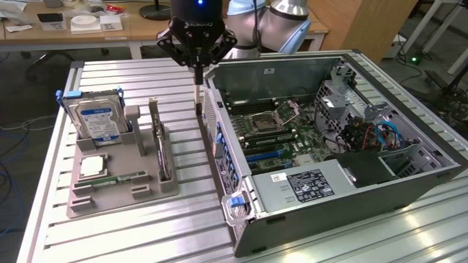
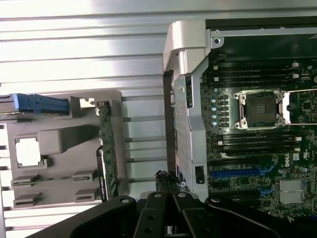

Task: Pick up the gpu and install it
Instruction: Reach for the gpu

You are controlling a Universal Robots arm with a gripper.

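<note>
**First onlooker:** Where is the card at this moment?

**Second onlooker:** The gpu stands on its long edge in a slot of the grey parts tray, left of centre in the exterior view. It is just beside the hard drive and has not yet been lifted.

**First onlooker:** And the arm?

**Second onlooker:** The gripper hangs at upper centre with its jaws pressed together, and I can see nothing between them. The tips sit over the gap between the tray and the open computer case, close to the case's rear wall and apart from the card.

**First onlooker:** What would make a clean pick?

**Second onlooker:** In my judgement, the jaws must part only enough to straddle the thin board. They should come down square over its top edge and pinch near the middle, so the bracket end cannot tip it. The lift should be straight up, because any sideways pull could bind the card in its slot or drag the tray.
</note>
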